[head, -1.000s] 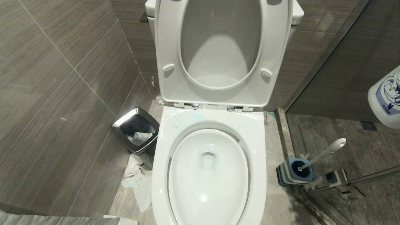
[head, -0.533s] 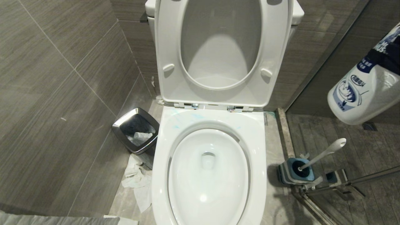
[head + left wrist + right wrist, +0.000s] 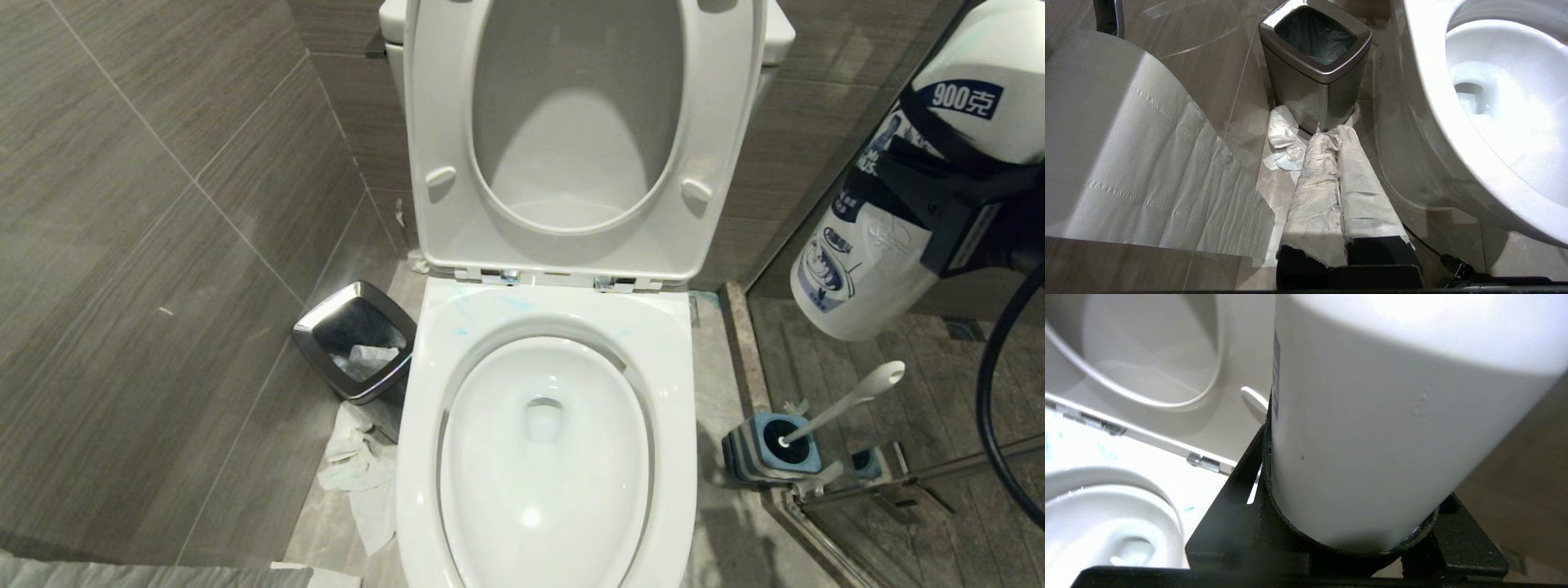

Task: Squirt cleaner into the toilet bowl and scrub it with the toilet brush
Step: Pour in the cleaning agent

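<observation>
The toilet bowl (image 3: 669, 343) fills the middle of the head view, with its seat and lid raised. Faint turquoise streaks of cleaner (image 3: 498, 306) mark the back of its rim. My right gripper (image 3: 931, 196) is shut on the white cleaner bottle (image 3: 857, 269) with a blue label. It holds the bottle tilted in the air to the right of the raised seat; the cap is out of view. The bottle (image 3: 1392, 416) fills the right wrist view. The toilet brush (image 3: 849, 400) stands in its blue-and-grey holder (image 3: 771, 449) on the floor to the right. My left gripper (image 3: 1331, 134), wrapped in paper, is shut and parked low beside the bowl.
A steel-rimmed black bin (image 3: 357, 339) stands left of the toilet, with crumpled tissue (image 3: 359, 474) on the floor in front of it. A sheet of toilet paper (image 3: 1126, 163) hangs close in the left wrist view. A glass partition's metal track (image 3: 898, 482) runs behind the brush holder.
My right gripper has carried the bottle down and leftward from the right edge into fuller view, tilting it. The toilet, brush and left arm have not moved.
</observation>
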{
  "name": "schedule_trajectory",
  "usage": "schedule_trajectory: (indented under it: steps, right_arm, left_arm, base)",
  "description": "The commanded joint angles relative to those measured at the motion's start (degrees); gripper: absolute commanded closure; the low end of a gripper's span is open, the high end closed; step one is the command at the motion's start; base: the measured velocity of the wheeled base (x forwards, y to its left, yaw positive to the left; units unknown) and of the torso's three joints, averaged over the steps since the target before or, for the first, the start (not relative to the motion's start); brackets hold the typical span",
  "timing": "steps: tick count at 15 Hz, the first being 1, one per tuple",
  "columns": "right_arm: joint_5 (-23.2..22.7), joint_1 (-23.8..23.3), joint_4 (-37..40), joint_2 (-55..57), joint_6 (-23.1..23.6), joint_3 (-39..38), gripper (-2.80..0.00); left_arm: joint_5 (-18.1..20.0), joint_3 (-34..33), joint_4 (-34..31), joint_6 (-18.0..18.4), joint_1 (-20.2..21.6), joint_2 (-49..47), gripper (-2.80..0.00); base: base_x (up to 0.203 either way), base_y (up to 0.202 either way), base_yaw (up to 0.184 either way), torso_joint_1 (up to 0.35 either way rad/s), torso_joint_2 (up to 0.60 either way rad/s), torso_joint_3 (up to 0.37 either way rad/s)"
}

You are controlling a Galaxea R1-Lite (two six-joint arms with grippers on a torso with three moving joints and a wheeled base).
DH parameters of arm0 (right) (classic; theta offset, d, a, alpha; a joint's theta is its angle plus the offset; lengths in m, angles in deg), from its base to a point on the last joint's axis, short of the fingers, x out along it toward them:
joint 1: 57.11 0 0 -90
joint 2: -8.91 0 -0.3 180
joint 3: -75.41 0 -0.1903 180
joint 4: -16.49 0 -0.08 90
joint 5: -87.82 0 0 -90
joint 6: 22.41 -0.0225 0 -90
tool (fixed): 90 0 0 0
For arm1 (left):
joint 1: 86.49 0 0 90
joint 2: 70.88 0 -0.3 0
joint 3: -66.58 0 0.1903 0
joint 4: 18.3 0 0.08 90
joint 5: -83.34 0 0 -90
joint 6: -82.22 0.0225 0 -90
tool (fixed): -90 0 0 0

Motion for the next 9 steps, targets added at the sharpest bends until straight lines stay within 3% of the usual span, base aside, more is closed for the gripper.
schedule_trajectory:
  steps: [1,4,9]
  right_arm:
    - [-0.25,1.64,-0.12,1.15,2.41,1.5,0.0]
    - [-2.93,2.42,2.0,2.64,9.05,4.61,0.0]
    - [-2.95,2.43,10.01,2.67,22.16,7.49,0.0]
  left_arm:
    - [-0.05,-0.35,0.02,-0.02,0.02,-0.05,0.0]
    - [-0.05,-0.35,0.02,-0.02,0.02,-0.05,0.0]
    - [-0.05,-0.35,0.02,-0.02,0.02,-0.05,0.0]
  base:
    - [0.0,0.0,0.0,0.0,0.0,0.0]
    - [0.0,0.0,0.0,0.0,0.0,0.0]
    - [0.0,0.0,0.0,0.0,0.0,0.0]
